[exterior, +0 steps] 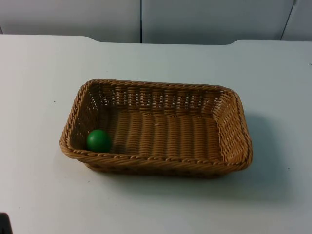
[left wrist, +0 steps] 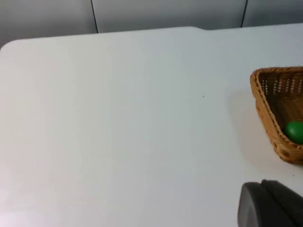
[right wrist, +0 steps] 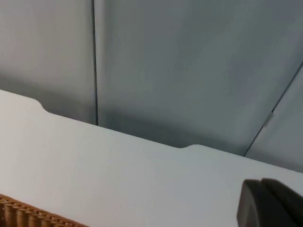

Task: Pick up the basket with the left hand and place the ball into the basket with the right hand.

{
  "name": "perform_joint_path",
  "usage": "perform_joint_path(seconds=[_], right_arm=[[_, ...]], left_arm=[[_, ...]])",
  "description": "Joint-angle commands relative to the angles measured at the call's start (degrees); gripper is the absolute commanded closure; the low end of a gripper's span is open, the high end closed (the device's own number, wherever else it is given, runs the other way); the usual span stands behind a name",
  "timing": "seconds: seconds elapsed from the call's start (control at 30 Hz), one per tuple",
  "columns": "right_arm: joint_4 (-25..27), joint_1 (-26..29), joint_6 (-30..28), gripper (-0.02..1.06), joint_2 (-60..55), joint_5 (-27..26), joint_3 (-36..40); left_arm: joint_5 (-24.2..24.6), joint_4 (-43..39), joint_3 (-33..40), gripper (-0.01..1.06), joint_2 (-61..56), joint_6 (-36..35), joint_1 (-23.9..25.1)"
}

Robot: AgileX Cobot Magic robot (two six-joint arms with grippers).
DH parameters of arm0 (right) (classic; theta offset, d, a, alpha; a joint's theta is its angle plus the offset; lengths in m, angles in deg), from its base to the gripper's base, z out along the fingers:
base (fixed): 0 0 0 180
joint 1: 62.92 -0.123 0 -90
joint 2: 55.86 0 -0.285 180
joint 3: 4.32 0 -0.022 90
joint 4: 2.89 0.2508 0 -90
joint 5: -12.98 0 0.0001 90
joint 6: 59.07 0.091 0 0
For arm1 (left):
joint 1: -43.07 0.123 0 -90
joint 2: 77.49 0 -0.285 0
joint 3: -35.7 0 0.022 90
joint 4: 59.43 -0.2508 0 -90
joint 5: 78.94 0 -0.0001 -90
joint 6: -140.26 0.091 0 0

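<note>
Basket first: in the top view a rectangular brown woven wicker basket [exterior: 156,127] sits flat on the white tabletop [exterior: 44,83], its long sides running across the picture, and it touches neither arm. A small green ball [exterior: 99,140] lies inside it, on the woven floor, tucked into the near left corner against the side wall. Beyond the tabletop stands the grey partition wall [exterior: 204,19], its panels split by dark vertical seams. In the left wrist view the left gripper [left wrist: 271,204] shows as one black fingertip hanging above bare tabletop, well apart from the basket; whether its fingers are apart or together I cannot tell. The same view catches one corner of the wicker basket [left wrist: 279,113] resting on the tabletop, with the green ball [left wrist: 294,131] lying inside against the woven wall. In the right wrist view the right gripper [right wrist: 272,203] likewise shows as one black fingertip, raised over the tabletop [right wrist: 142,170] and facing the grey partition wall [right wrist: 189,71]; its state cannot be told either. A strip of the basket's braided rim [right wrist: 28,213] shows in this view, apart from that fingertip. Neither gripper holds anything that can be seen.
</note>
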Motion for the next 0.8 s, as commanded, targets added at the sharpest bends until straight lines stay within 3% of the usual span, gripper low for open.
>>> perform_joint_path(seconds=[0.0, 0.1, 0.17, 0.33, 0.5, 0.67, 0.77], right_arm=[[0.42, 0.25, -2.78, 1.05, 2.33, -1.11, 0.1], [2.01, 0.25, -6.49, 1.05, 4.43, -1.11, 1.34], [6.44, 0.25, -11.0, 1.05, 8.24, -1.13, 5.44], [11.54, 0.25, -12.59, 1.05, 16.63, -2.83, 13.73], [11.52, 0.25, -12.59, 1.05, 24.3, -2.08, 20.01], [11.92, 0.25, -12.59, 1.05, 33.28, 3.94, 26.66], [14.48, 0.25, -12.7, 1.05, 40.77, 10.46, 31.87]], left_arm=[[0.43, 0.57, 0.35, 1.05, -0.26, -0.39, -0.04], [0.59, 0.68, 0.59, 1.05, -0.26, -0.39, -0.04], [0.48, 1.12, 0.85, 1.05, -0.26, 0.0, -0.04], [0.48, 1.12, 0.85, 1.05, -0.26, 0.0, -0.04], [0.48, 1.12, 0.85, 1.05, -0.26, 0.0, -0.04], [0.48, 1.12, 0.85, 1.05, -0.26, 0.0, -0.04], [0.48, 1.12, 0.85, 1.05, -0.26, 0.0, -0.04]])
